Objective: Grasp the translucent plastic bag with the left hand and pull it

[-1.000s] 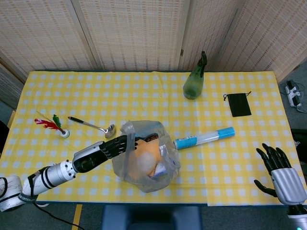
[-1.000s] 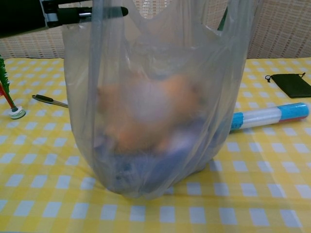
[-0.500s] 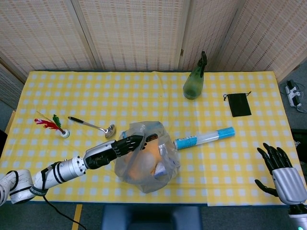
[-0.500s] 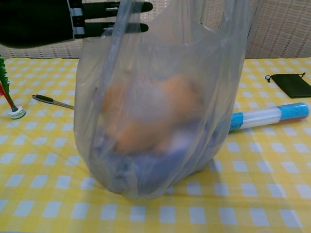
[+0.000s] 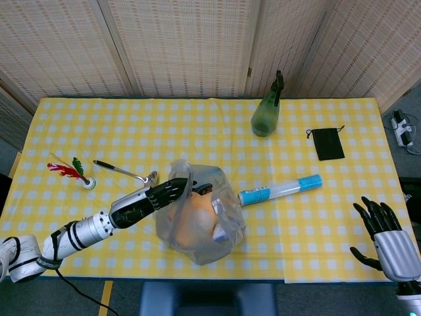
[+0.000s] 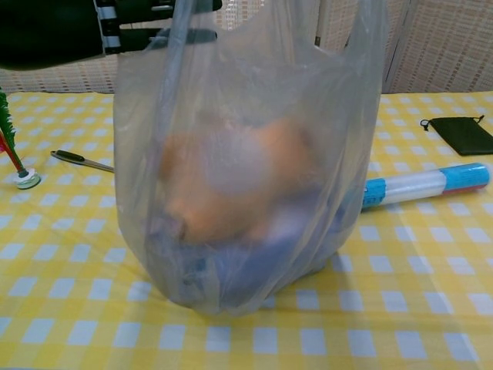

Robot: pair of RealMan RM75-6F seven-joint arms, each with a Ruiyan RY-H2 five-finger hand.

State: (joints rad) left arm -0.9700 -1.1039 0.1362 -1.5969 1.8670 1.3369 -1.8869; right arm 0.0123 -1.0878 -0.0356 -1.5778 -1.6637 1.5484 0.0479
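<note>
Currently, item one: plastic bag [image 5: 200,220], translucent, standing near the front edge of the counter [image 5: 99,128], orange and bluish contents inside, just beside a blue-capped tube [image 5: 279,189]. Item two: left hand [image 5: 161,195], fingers [image 5: 181,185] extended into the bag's upper rim; a second ago they lay at about the same height, and the rim now stands about as tall. Whether they actually pinch the plastic, I cannot tell. Judgement: grasp under way, pull not clearly begun. Item three: right hand [image 5: 385,237], fingers spread, empty, well apart at the counter's right corner. Head view alone shows both hands, a spoon [image 5: 128,173], a green bottle [image 5: 266,112]. Chest view shows the bag [image 6: 246,154] upright, handles raised, dark fingers [image 6: 166,35] at its top left.
</note>
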